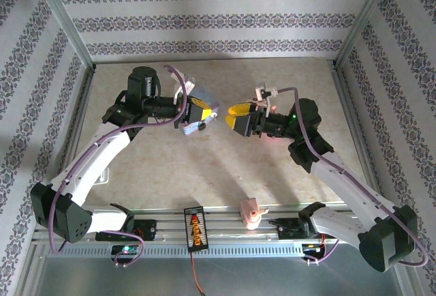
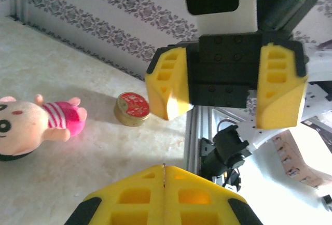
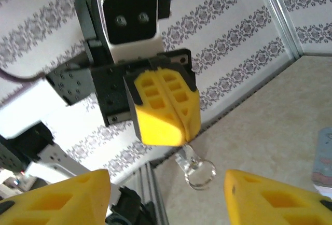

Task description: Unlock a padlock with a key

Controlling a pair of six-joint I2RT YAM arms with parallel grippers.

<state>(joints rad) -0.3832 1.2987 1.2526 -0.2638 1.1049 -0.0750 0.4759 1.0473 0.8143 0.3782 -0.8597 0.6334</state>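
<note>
My left gripper [image 1: 206, 110] hangs above the middle of the table, shut on a small silvery key [image 3: 193, 158]. The key's blade sits between the fingers, and its head and ring [image 3: 201, 174] hang below the tips. In the left wrist view a thin metal sliver shows at the closed tips of the left gripper [image 2: 164, 169]. My right gripper [image 1: 235, 116] faces it at a short distance, with the jaws open and nothing between them. Its yellow fingers [image 3: 244, 194] stand either side of the key and do not touch it. The padlock is out of view.
A pink doll [image 1: 250, 213] lies on the table beneath my right arm. A small round tin with a red lid [image 2: 132, 109] stands on the table near the doll [image 2: 36, 124]. A pale blue tin [image 3: 324, 157] lies at the right edge of the right wrist view.
</note>
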